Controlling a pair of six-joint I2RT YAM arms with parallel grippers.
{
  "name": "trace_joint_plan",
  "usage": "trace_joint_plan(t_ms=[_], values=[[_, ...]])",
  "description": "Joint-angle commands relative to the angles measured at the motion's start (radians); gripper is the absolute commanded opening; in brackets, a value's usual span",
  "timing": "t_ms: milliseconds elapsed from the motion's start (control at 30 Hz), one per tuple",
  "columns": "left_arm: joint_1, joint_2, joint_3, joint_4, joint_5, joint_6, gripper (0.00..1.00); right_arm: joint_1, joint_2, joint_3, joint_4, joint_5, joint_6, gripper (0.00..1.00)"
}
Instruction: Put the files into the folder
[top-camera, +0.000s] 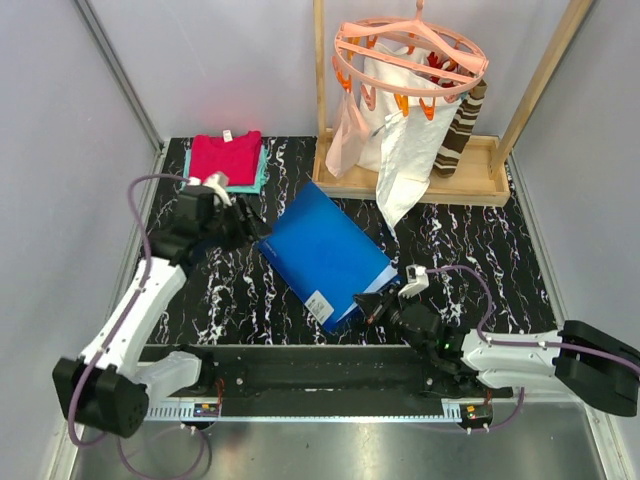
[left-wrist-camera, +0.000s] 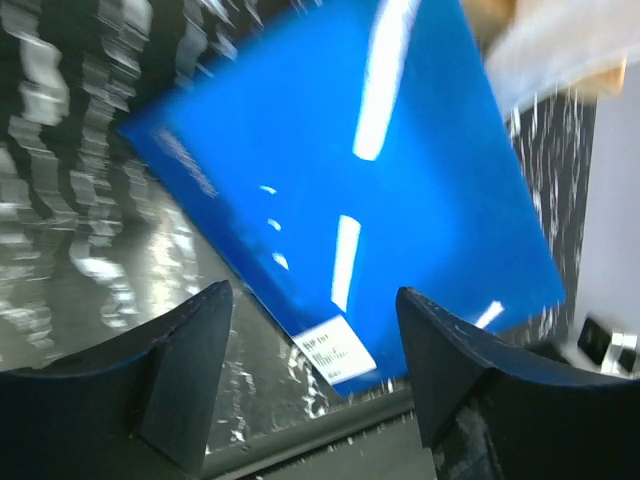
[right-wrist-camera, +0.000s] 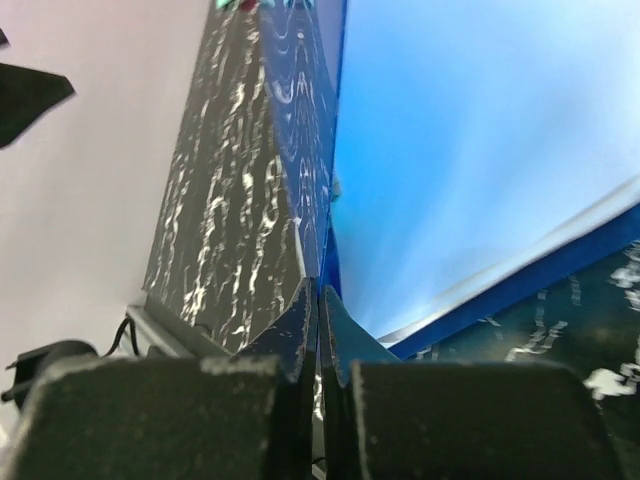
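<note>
Nearest the bases, the right gripper (top-camera: 368, 303) sits at the near-right corner of the folder (top-camera: 322, 250). The right wrist view shows its fingers pressed almost together with the blue edge running up between them, so it appears to be pinching that edge. The folder lies skewed on the marbled table (top-camera: 230, 300), its cover partly lifted at the near-right edge, with its long axis running from near-right to far-left and its white label (top-camera: 321, 300) at the near corner. No loose files show. A pale strip along the folder's edge in the right wrist view may be paper, but I cannot tell. Further back, the left gripper (top-camera: 248, 230) hovers just beside the far-left corner, spread wide and empty, with the folder directly ahead of it. The right arm is nearer and already on the cover. Beyond lie the red cloth (top-camera: 226, 157) and the peg hanger (top-camera: 410, 45).
</note>
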Motion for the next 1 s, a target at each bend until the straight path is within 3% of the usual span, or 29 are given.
trace_joint_plan(t_ms=[0,100,133,200,233,267,367,500,700,967], values=[[-0.161,0.108,-0.039,0.255,0.089,-0.062,0.65,-0.038,-0.037,-0.015,-0.114,0.047,0.067,0.00],[-0.237,0.209,-0.062,0.367,0.051,-0.093,0.60,-0.064,-0.049,0.011,-0.264,0.030,0.088,0.00],[-0.247,0.271,-0.062,0.389,0.046,-0.099,0.59,-0.070,-0.047,0.063,-0.424,0.033,0.096,0.10],[-0.251,0.335,-0.059,0.452,0.065,-0.131,0.54,-0.072,-0.041,0.114,-0.577,0.070,0.097,0.29],[-0.253,0.398,-0.055,0.475,0.080,-0.148,0.52,-0.073,-0.044,0.146,-0.676,0.076,0.090,0.46],[-0.258,0.430,-0.038,0.512,0.092,-0.156,0.50,-0.076,-0.046,0.163,-0.745,0.094,0.091,0.54],[-0.270,0.538,0.005,0.537,0.099,-0.159,0.47,-0.079,-0.070,0.223,-0.901,0.111,0.079,0.71],[-0.271,0.636,0.030,0.552,0.068,-0.165,0.45,-0.085,-0.077,0.315,-1.025,0.127,0.015,0.83],[-0.276,0.737,0.020,0.558,0.045,-0.156,0.43,-0.168,0.003,0.491,-1.090,0.038,-0.184,0.86],[-0.276,0.731,-0.035,0.537,0.028,-0.144,0.42,-0.432,0.281,0.752,-1.028,-0.259,-0.426,0.71]])
